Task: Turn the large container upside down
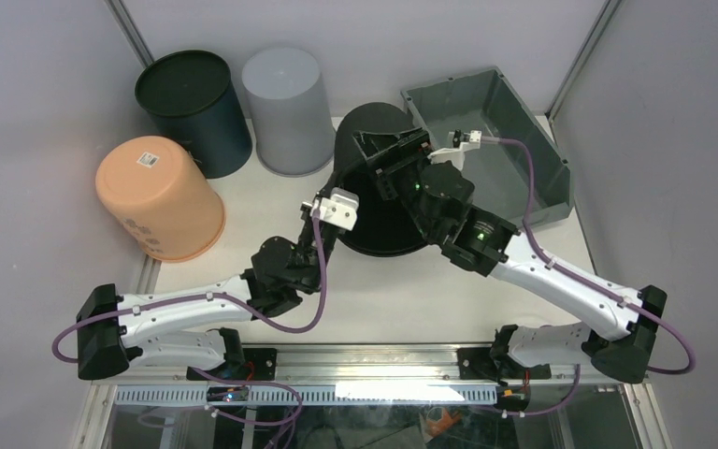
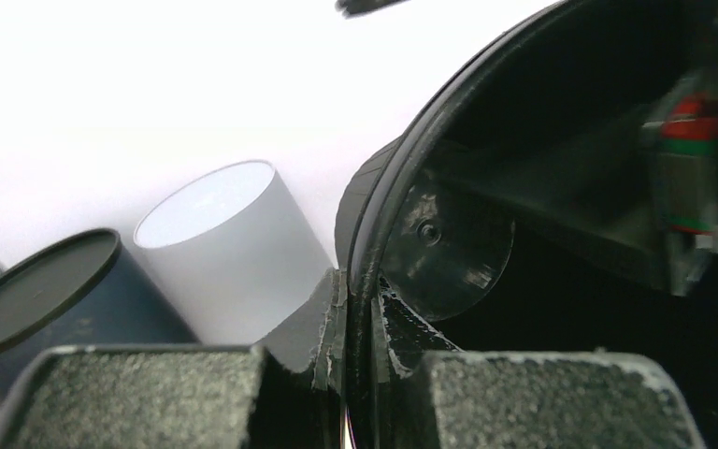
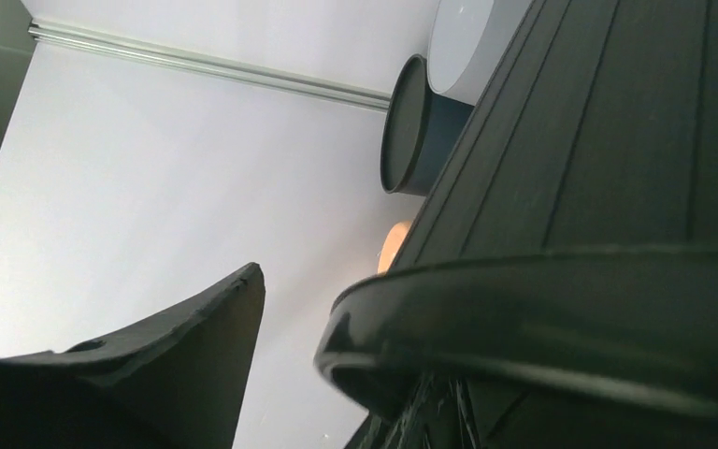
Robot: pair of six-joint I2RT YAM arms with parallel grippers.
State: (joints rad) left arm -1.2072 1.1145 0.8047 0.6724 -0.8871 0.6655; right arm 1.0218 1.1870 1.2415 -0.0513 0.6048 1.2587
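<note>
A big grey rectangular bin sits open side up at the back right, with no gripper on it. Both grippers are at the large container, a black round bucket (image 1: 379, 229) tilted in the middle. My left gripper (image 1: 325, 208) is shut on the black bucket's rim; in the left wrist view the rim (image 2: 402, 178) passes between the fingers (image 2: 332, 318). My right gripper (image 1: 388, 150) is at the bucket's far rim with its jaws apart; in the right wrist view one finger (image 3: 215, 318) stands free and the rim (image 3: 524, 299) covers the other.
An orange bucket (image 1: 159, 196) lies upside down at the left. A dark navy bucket (image 1: 192, 98) and a pale grey bucket (image 1: 285, 103) stand upside down at the back. Grey walls close in the back and both sides.
</note>
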